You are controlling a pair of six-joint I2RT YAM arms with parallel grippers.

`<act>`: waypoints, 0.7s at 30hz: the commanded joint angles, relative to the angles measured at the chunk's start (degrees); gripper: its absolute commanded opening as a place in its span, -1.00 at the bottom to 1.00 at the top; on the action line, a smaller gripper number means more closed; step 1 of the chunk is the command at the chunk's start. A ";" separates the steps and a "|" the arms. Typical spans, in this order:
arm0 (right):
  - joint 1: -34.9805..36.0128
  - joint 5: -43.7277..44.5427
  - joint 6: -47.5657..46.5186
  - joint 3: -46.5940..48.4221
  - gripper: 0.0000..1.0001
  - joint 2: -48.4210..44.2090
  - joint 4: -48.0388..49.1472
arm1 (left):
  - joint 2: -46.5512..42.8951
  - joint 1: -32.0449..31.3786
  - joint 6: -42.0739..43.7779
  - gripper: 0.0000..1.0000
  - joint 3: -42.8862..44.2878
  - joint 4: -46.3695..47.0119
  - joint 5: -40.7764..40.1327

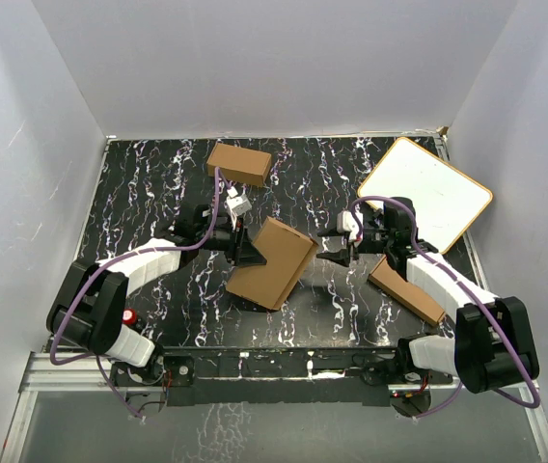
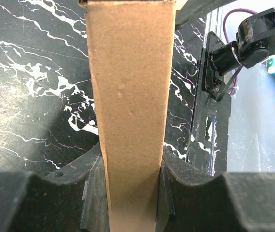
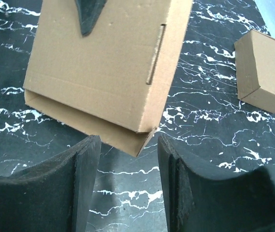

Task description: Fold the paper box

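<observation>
The paper box [image 1: 274,265] is a flat brown cardboard mailer held tilted above the middle of the black marbled table. My left gripper [image 1: 246,255] is shut on its left edge. In the left wrist view the box's narrow side [image 2: 130,96] runs up between the two pads, which press on it from both sides around the left gripper [image 2: 130,193]. My right gripper [image 1: 336,247] hovers just right of the box, open and holding nothing. In the right wrist view the box [image 3: 103,67] shows a slot and a loose lower flap, its corner just ahead of the right gripper [image 3: 128,159].
A smaller, chunkier brown carton [image 1: 239,162] [image 3: 263,70] lies at the back of the table. Another flat brown carton [image 1: 406,289] lies under my right arm. A white board [image 1: 426,193] rests at the back right. White walls enclose the table.
</observation>
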 commanded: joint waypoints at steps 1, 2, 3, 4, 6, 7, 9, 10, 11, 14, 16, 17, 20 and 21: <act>0.37 1.22 6.70 -0.27 0.02 0.23 11.01 | -2.68 -0.23 3.00 -1.00 -0.92 1.33 0.23; 0.41 2.05 7.39 -0.39 -0.03 0.35 11.86 | -2.74 -0.23 2.94 -1.00 -0.97 1.60 0.31; 0.51 2.54 7.94 -0.58 -0.09 0.43 12.29 | -2.75 -0.23 2.79 -1.00 -1.03 1.71 0.33; 0.59 2.73 7.96 -0.59 -0.14 0.57 12.38 | -2.65 -0.23 2.71 -1.00 -1.04 1.77 0.38; 1.11 3.08 7.91 -0.60 -0.23 0.82 12.34 | -2.66 -0.23 2.70 -1.00 -0.91 1.78 0.42; 1.30 3.16 7.91 -0.60 -0.27 0.96 12.23 | -2.66 -0.27 2.71 -1.00 -0.89 1.78 0.42; 1.91 3.24 7.91 -0.61 -0.30 1.14 12.13 | -2.73 -0.23 2.75 -1.00 -0.97 1.84 0.48; 2.17 3.35 7.90 -0.65 -0.32 1.26 12.08 | -2.79 -0.23 2.76 -1.00 -1.12 1.87 0.48; 2.36 3.45 7.93 -0.60 -0.33 1.41 11.86 | -2.83 -0.23 2.76 -1.00 -1.11 1.87 0.48; 2.66 4.12 7.91 -0.60 -0.38 1.90 11.56 | -2.99 -0.23 2.69 -1.00 -1.32 1.94 0.51; 2.93 5.15 8.10 -0.39 -0.42 2.06 11.52 | -3.07 -0.20 2.76 -1.00 -1.47 2.12 0.51; 3.03 5.65 8.37 -0.31 -0.43 2.14 11.57 | -3.09 -0.22 2.75 -1.00 -1.42 2.09 0.51; 3.11 6.95 8.82 -0.26 -0.45 2.22 11.83 | -3.18 -0.24 2.92 -1.00 -1.41 1.97 0.43; 3.14 7.25 8.87 -0.25 -0.45 2.29 11.89 | -3.19 -0.23 2.89 -1.00 -1.47 1.96 0.48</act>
